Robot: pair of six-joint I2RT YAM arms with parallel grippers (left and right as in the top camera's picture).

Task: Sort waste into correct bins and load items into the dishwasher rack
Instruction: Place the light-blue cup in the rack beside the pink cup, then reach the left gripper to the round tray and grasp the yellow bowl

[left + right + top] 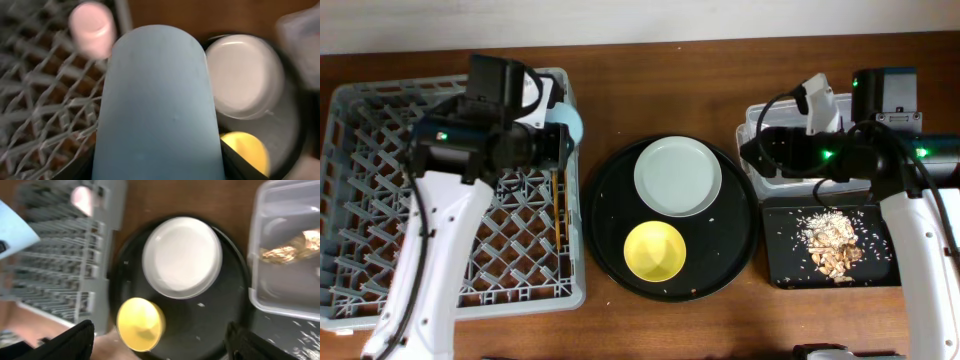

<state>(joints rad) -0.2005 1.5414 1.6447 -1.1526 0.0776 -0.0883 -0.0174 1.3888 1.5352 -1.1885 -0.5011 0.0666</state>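
Note:
My left gripper (563,140) is shut on the light-blue cup (572,122) and holds it over the right edge of the grey dishwasher rack (380,200). The cup fills the left wrist view (157,100). The pink cup (92,27) stands in the rack. Two chopsticks (558,200) lie in the rack. The pale plate (677,175) and the yellow bowl (654,250) sit on the round black tray (610,190). My right gripper (750,150) is open and empty by the clear tub (752,115). The gold wrapper (295,247) lies in the tub. Food scraps (830,240) lie in the shallow black tray (780,265). The napkin is out of view.
The round black tray lies between the rack and the two bins. Small crumbs are scattered on it. Bare wooden table (670,70) runs behind the tray and along the front edge.

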